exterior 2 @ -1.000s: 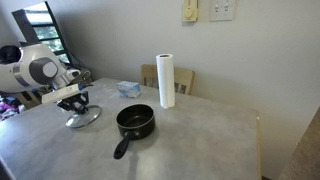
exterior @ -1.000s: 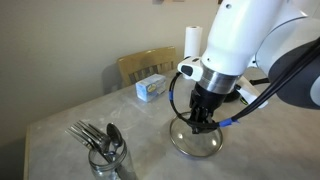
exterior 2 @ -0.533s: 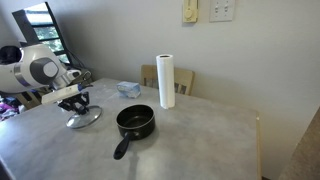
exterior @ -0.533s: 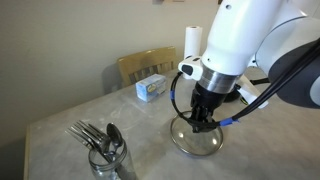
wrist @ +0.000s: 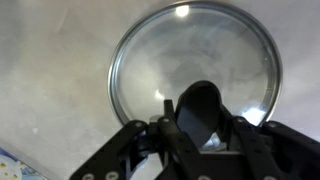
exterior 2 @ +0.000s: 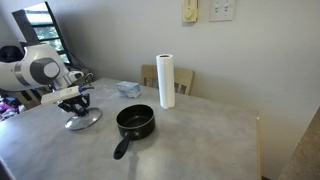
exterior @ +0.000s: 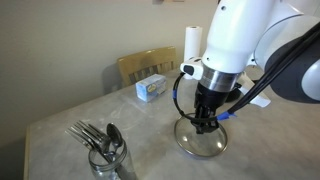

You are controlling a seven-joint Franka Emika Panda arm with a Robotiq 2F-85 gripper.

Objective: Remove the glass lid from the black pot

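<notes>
My gripper (exterior: 207, 122) is shut on the black knob of the glass lid (exterior: 202, 143). The lid hangs level, at or just above the grey tabletop. In an exterior view the lid (exterior 2: 83, 119) and my gripper (exterior 2: 78, 104) are well apart from the black pot (exterior 2: 135, 121). The pot stands uncovered mid-table with its long handle towards the front. In the wrist view the knob sits between my fingers (wrist: 200, 115), with the clear disc and metal rim (wrist: 150, 60) around it. The pot does not show in the wrist view.
A glass jar of cutlery (exterior: 105, 155) stands near the table's front corner. A blue and white box (exterior: 152, 87) lies by a wooden chair (exterior: 145, 65). A paper towel roll (exterior 2: 166, 80) stands behind the pot.
My gripper and the lid have shifted slightly sideways over the table. The pot has not moved.
</notes>
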